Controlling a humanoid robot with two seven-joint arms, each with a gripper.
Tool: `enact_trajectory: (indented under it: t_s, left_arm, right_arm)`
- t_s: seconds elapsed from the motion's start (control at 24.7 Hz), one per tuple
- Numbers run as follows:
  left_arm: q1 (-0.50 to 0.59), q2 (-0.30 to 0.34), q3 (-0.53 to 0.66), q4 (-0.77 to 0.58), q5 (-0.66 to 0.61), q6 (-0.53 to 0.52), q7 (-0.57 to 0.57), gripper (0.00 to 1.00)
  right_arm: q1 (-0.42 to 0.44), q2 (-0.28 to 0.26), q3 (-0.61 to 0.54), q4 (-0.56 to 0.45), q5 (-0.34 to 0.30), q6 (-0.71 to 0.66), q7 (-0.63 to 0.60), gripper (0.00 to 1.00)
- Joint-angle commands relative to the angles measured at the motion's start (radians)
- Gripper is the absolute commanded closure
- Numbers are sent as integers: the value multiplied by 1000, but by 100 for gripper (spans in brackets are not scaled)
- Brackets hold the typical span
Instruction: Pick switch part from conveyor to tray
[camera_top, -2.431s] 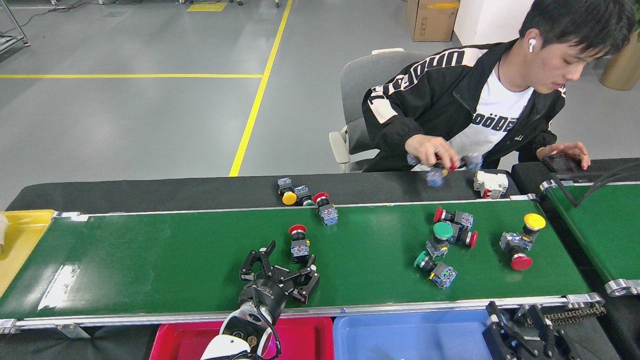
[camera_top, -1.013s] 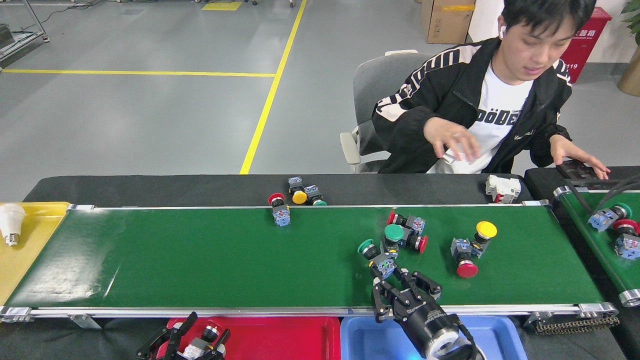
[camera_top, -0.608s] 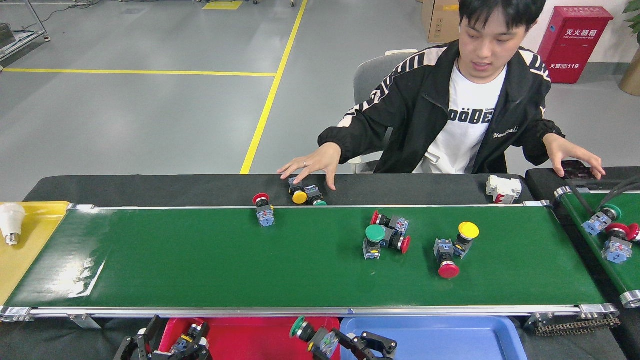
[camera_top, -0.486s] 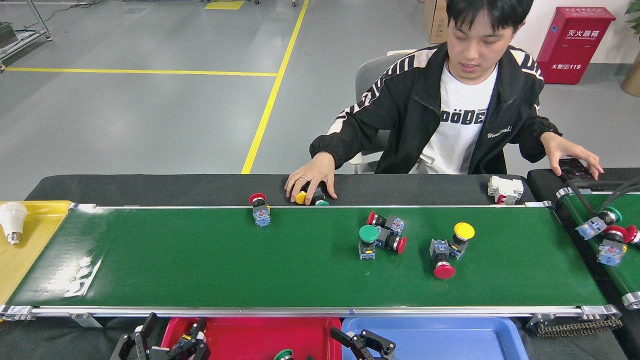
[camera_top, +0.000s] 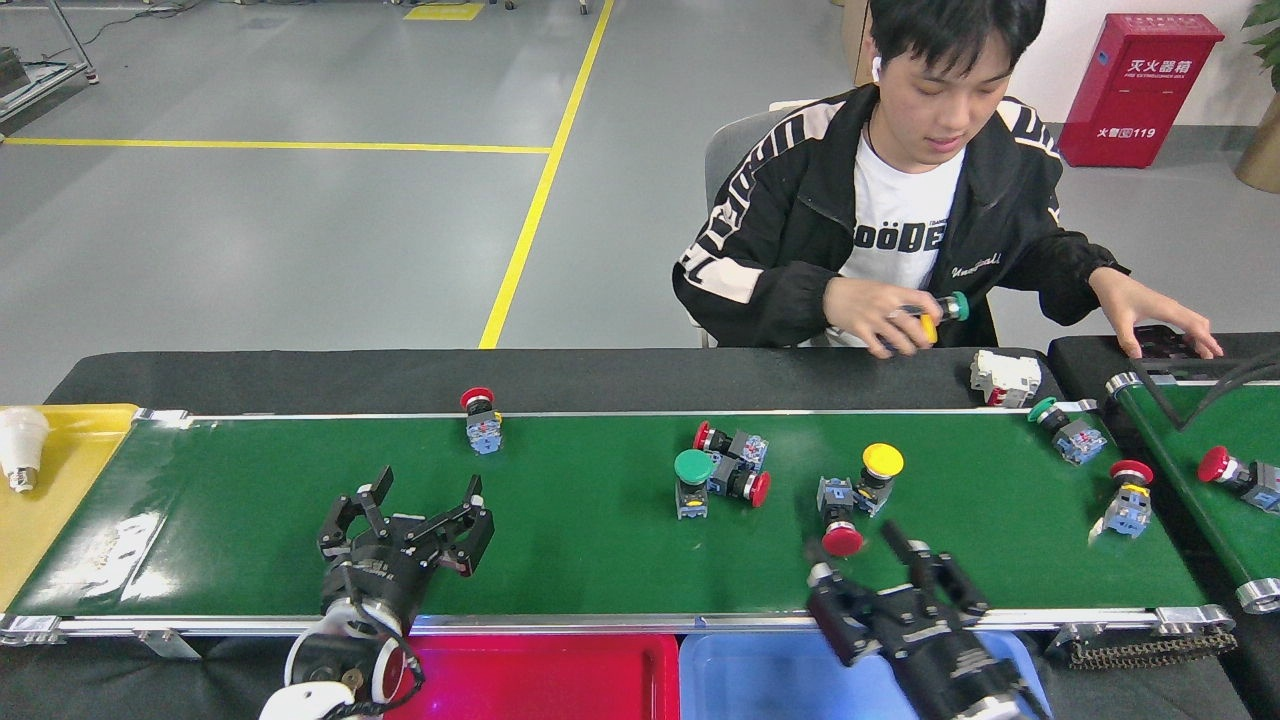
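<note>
Head view, single frame.

1. Conveyor (camera_top: 600, 540): dark-green belt with silver rails, running from 9 to 3 o'clock across the middle.
2. Switch parts on that belt:
 - red-capped switch (camera_top: 481, 420), alone at the far rail, about 11 o'clock from centre;
 - cluster of a green-capped switch (camera_top: 692, 480) touching two red-capped units (camera_top: 735, 462), near centre;
 - yellow-capped switch (camera_top: 878, 468) joined with a red-capped one (camera_top: 841, 530), at about 4 o'clock from the cluster;
 - green-capped unit (camera_top: 1062, 428) and a red-capped unit (camera_top: 1128, 497), toward the 3 o'clock end.
3. My left gripper (camera_top: 420, 510): over the belt's near half at 7 o'clock, fingers spread wide, nothing between them.
4. My right gripper (camera_top: 880, 565): over the near rail at 5 o'clock, blurred; fingers appear parted and empty, their tips just short of the red cap in front.
5. Red tray (camera_top: 560, 680): at 6 o'clock below the rail; no parts show in the visible strip.
6. Blue tray (camera_top: 760, 685): just right of the red one.
7. Yellow tray (camera_top: 60, 470): at 9 o'clock, with a white bulb (camera_top: 18, 440) in it.
8. Person (camera_top: 900, 200): seated at 1 o'clock, one hand (camera_top: 870, 312) holding switches, the other on a phone.
9. Second green belt (camera_top: 1220, 480): at 3 o'clock, carrying a red-capped switch (camera_top: 1235, 470).
</note>
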Motion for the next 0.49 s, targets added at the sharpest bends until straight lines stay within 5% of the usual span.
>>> enact_trajectory:
  t_s: [0.0,0.24,0.45]
  left_arm:
    - [-56,-3,-2,48,-3,16,6,0]
    - [-227,6,-2,286,-3,64,47,0]
    - [-333,23,-16,473,-3,104,87,3]
  right_arm:
    - [27,1,-21,-15,-3,0,-39,5]
    - [41,7,10,-16,21,5,-32,9]
    - [-68,42,238,33,127,169,11,10]
